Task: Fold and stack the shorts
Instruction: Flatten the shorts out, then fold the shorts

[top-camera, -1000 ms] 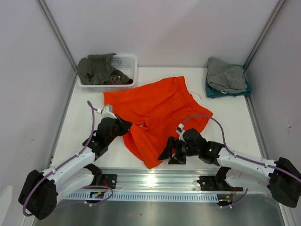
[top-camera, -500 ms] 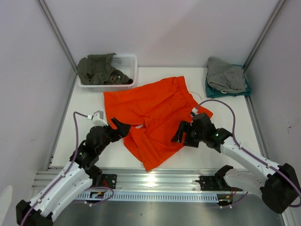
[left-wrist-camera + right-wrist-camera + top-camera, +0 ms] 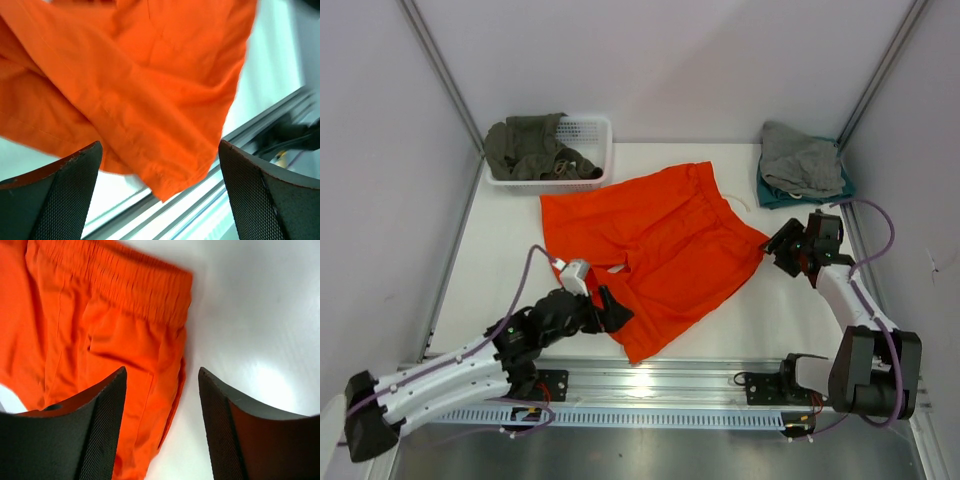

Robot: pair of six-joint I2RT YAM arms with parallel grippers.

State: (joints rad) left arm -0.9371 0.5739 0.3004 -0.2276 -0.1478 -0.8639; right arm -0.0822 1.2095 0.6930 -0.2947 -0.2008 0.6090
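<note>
Left gripper [image 3: 613, 310]: jaws spread wide, empty; leg hem [image 3: 165, 182] of shorts [image 3: 655, 240] lies just ahead and below.
Shorts: between the two grippers, spread on table [image 3: 800, 310], near leg rumpled; not folded, not stacked.
Right gripper [image 3: 783, 247]: jaws parted, nothing pinched; waistband corner [image 3: 172, 292] just ahead.
Reading: grippers face opposite edges, probably lining up a two-point pinch for the fold.

White table [image 3: 500, 250] bears shorts [image 3: 655, 245], basket [image 3: 588, 131] (far left), grey-teal pile [image 3: 800, 160].
</note>
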